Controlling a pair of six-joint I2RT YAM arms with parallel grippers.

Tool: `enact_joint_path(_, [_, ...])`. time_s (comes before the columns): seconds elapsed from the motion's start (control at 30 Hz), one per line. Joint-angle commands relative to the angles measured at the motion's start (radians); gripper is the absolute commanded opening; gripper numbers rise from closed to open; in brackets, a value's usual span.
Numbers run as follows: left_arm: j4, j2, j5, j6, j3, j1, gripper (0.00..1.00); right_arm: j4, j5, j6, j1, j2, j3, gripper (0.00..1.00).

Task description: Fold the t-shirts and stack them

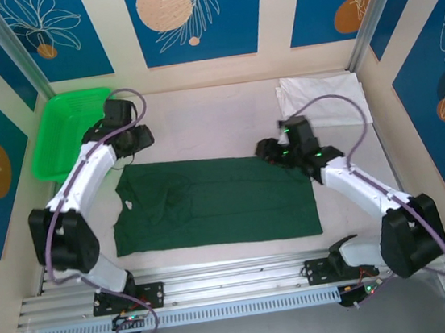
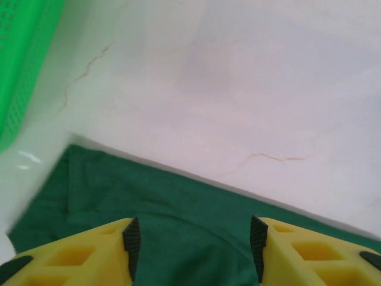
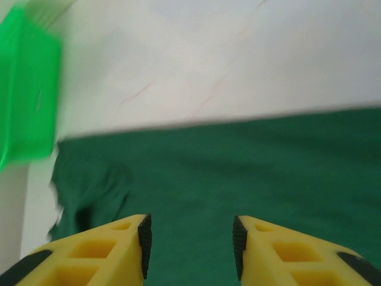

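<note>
At the far left of the pale counter (image 1: 209, 119) sits the bright green plastic mesh basket (image 1: 68, 133), pushed against the left wall; my left wrist camera catches its perforated side at the left margin (image 2: 24, 59), apart from the cloth.

Just right of the basket is my left hand (image 1: 138, 138), over the far left corner of the plain dark green cloth t-shirt (image 1: 214, 200); its yellow fingers (image 2: 89, 253) stand apart with nothing between them, released, and the green fabric (image 2: 178, 220) lies below the gap.

The green t-shirt lies flat across the middle of the counter, collar end to the left, its long edges running left to right; a few soft creases show near the collar.

At its far right corner is my right hand (image 1: 265, 150), pointing left along the cloth; from that wrist the shirt (image 3: 238, 173) spreads out beneath parted, empty fingers (image 3: 286, 250), so this hand (image 3: 190, 238) is released too.

Farthest right, at the back corner of the counter, the plain white cloth t-shirt (image 1: 319, 94) lies folded, well apart from the green one.
</note>
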Motion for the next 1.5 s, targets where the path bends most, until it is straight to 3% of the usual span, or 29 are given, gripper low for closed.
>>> enact_joint_path(0.0, [-0.015, -0.109, 0.047, -0.188, -0.156, -0.038, 0.51, 0.065, 0.070, 0.041, 0.197, 0.122, 0.014, 0.36])
enact_joint_path(0.1, [0.109, -0.231, 0.048, -0.280, -0.370, -0.082, 0.47, 0.066, 0.100, 0.007, 0.341, 0.301, 0.140, 0.29])
enact_joint_path(0.23, [0.138, -0.295, -0.003, -0.267, -0.519, -0.095, 0.38, 0.003, 0.103, -0.059, 0.462, 0.527, 0.362, 0.24])
enact_joint_path(0.53, [0.196, -0.344, -0.113, -0.181, -0.685, -0.089, 0.34, -0.171, 0.187, -0.102, 0.555, 0.812, 0.696, 0.25])
enact_joint_path(0.7, [0.240, -0.326, -0.107, -0.138, -0.717, -0.076, 0.34, -0.228, 0.234, -0.096, 0.560, 0.878, 0.778, 0.30])
enact_joint_path(0.93, [0.307, -0.267, -0.079, -0.133, -0.745, -0.064, 0.32, -0.279, 0.244, -0.092, 0.555, 0.942, 0.856, 0.31])
enact_joint_path(1.13, [0.323, -0.239, -0.118, -0.149, -0.764, -0.059, 0.32, -0.315, 0.257, -0.093, 0.556, 0.974, 0.898, 0.31])
enact_joint_path(1.47, [0.319, -0.210, -0.143, -0.165, -0.774, -0.052, 0.33, -0.348, 0.255, -0.094, 0.559, 1.000, 0.947, 0.17])
